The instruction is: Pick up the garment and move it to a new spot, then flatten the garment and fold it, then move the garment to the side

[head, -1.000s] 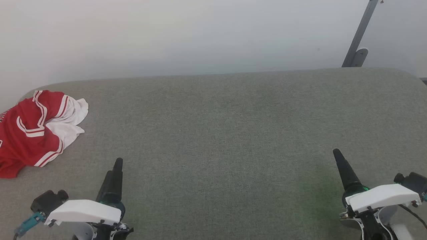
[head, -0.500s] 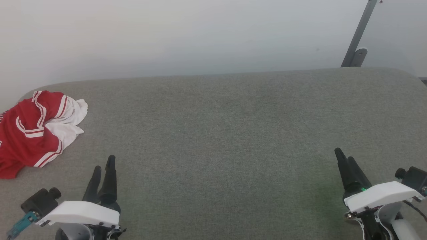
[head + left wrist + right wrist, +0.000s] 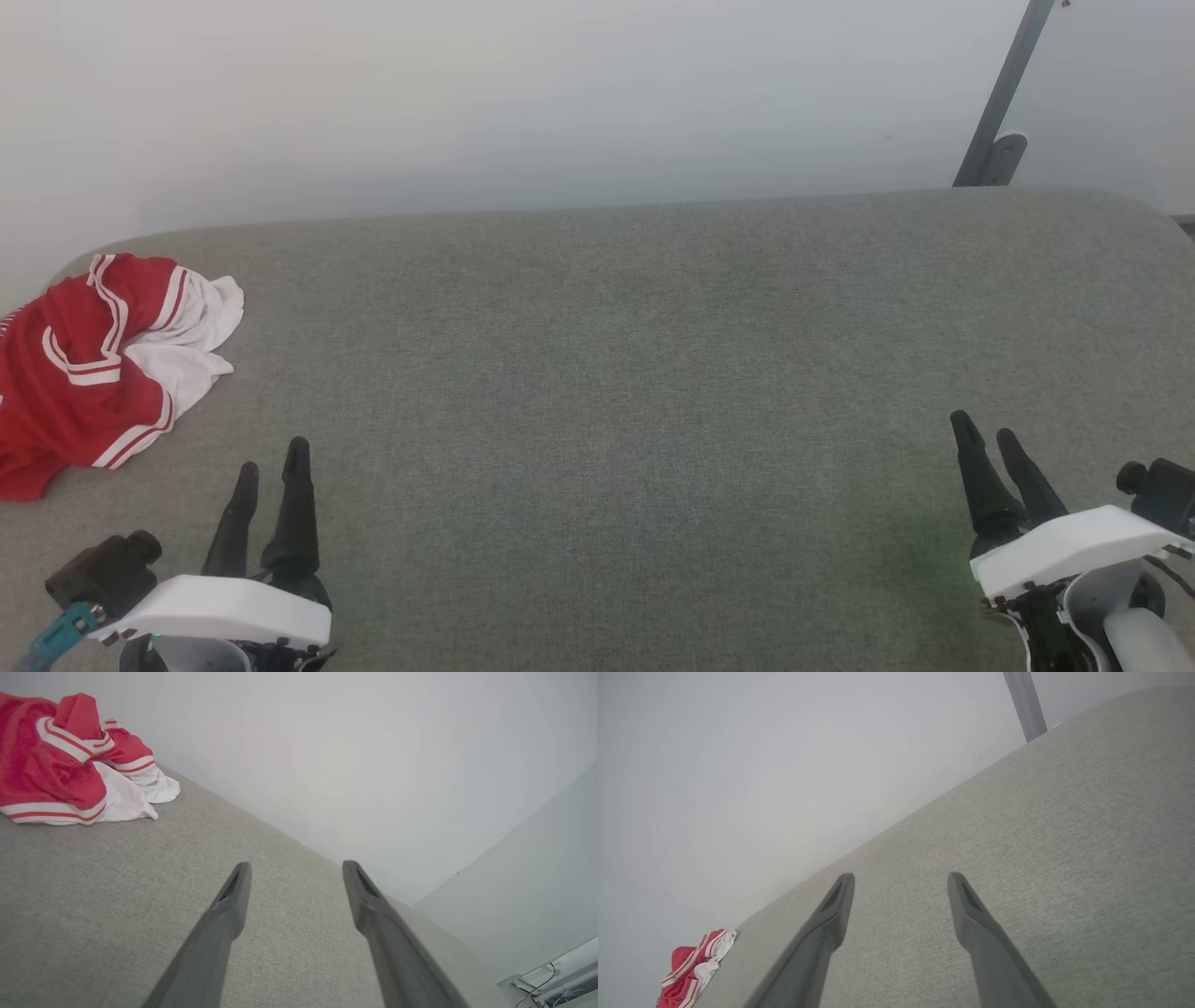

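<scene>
One crumpled garment (image 3: 89,359) is seen far left on the grey surface (image 3: 597,373). Two grippers are counted: the left gripper (image 3: 272,455) and the right gripper (image 3: 982,427), both held fully open and empty.

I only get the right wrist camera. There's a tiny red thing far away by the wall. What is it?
Observer: A red shirt, bunched in a heap on the grey cushion, one white sleeve spilling out.
Operator: Is my left gripper close to it?
Observer: It is nearer than the right gripper, but not touching the shirt.
Operator: Is it open?
Observer: Yes, its fingers are spread, with nothing between them.
</scene>
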Available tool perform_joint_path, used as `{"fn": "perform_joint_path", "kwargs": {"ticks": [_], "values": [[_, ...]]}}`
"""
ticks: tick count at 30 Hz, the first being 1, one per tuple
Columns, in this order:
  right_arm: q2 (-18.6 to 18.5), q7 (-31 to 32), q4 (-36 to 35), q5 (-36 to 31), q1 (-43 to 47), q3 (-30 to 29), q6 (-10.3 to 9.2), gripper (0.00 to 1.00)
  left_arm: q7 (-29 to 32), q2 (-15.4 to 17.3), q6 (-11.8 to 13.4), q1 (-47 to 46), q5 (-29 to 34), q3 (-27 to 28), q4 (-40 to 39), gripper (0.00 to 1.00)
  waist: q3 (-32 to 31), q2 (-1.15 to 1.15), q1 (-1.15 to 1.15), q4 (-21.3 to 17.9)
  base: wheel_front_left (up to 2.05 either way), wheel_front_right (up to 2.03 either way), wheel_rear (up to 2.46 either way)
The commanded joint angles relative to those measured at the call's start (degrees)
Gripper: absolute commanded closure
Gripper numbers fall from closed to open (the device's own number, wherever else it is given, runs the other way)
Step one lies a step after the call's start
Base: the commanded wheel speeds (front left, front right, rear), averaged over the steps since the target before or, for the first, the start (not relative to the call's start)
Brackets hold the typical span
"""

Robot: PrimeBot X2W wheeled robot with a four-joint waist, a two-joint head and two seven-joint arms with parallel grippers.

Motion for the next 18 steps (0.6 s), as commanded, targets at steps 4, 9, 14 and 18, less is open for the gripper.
{"fn": "perform_joint_path", "kwargs": {"ticks": [4,9,14,18], "values": [[-0.98,-1.14,0.03,-2.59,-1.09,0.22,0.01,0.00,-1.13,-0.06,-0.78,0.23,3.68,0.67,-0.83,0.00,0.07,0.00,0.00,-0.08,0.00,0.00,0.00],[-1.47,-2.07,-0.55,-5.39,-1.07,-0.13,0.01,0.00,-2.05,-0.33,-1.24,0.58,7.35,1.45,-1.06,0.00,0.18,0.00,0.00,-0.23,0.00,0.00,0.00],[-1.58,-2.78,-1.41,-7.93,-0.52,-0.91,0.01,0.00,-2.74,-0.51,-1.54,0.84,10.09,2.00,-1.44,0.00,0.23,0.00,0.00,-0.31,0.00,0.00,0.00],[-1.60,-3.37,-1.96,-10.26,-0.07,-1.52,0.01,0.00,-3.32,-0.59,-1.75,1.02,12.18,2.24,-1.72,0.00,0.30,0.00,0.00,-0.35,0.00,0.00,0.00]]}}
